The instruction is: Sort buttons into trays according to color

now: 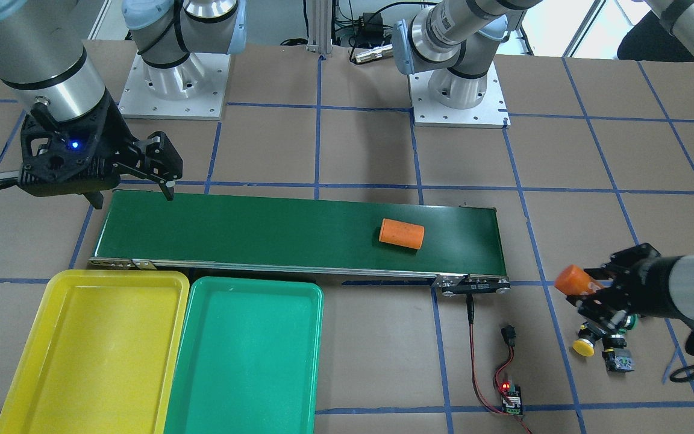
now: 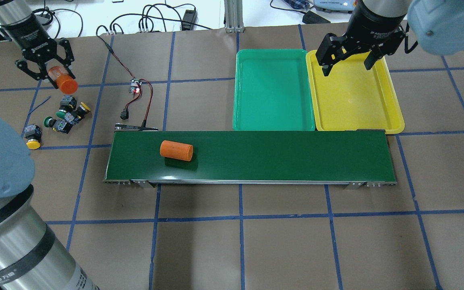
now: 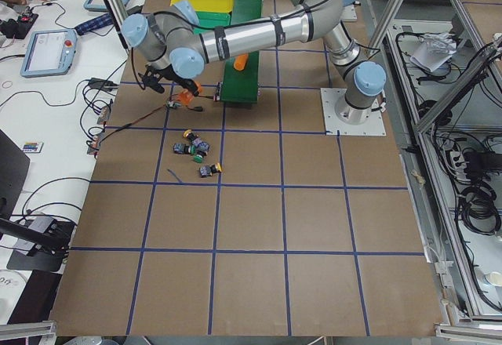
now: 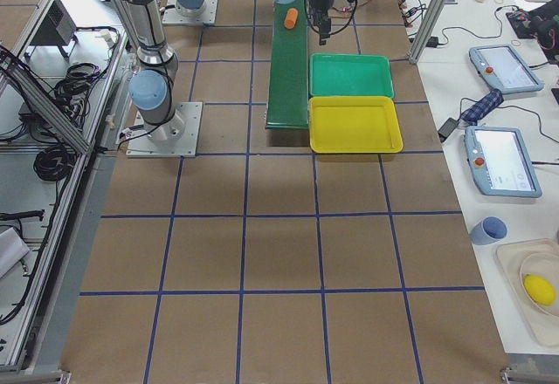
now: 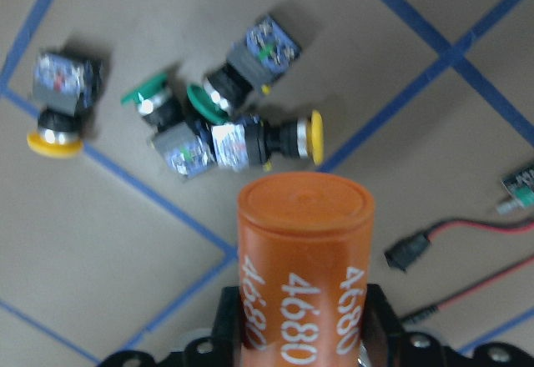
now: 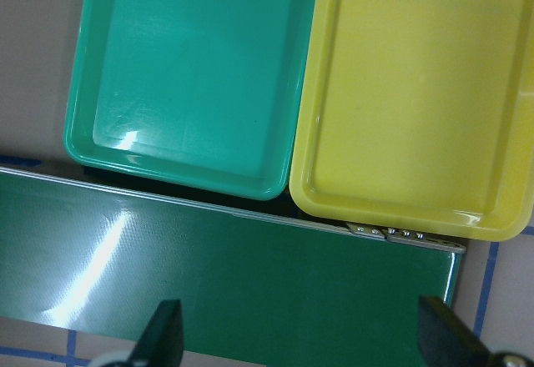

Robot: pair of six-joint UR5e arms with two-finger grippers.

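Several buttons lie loose on the brown table at my far left: a yellow-capped one [image 2: 33,139] apart, and two green-capped ones [image 2: 54,123] [image 2: 65,106] clustered with a second yellow one [image 2: 82,108]. The left wrist view shows them below an orange cylinder [image 5: 304,267] marked "4680". My left gripper [image 2: 56,76] is shut on that cylinder, hovering just beyond the buttons. The green tray [image 2: 272,92] and yellow tray [image 2: 353,100] sit side by side, both holding nothing. My right gripper [image 2: 347,68] hangs open over the trays' near edge.
A long dark-green conveyor belt [image 2: 276,155] runs along the trays' near side, with a second orange cylinder [image 2: 176,150] lying on its left part. A small circuit board with red and black wires [image 2: 136,89] lies between the buttons and the trays.
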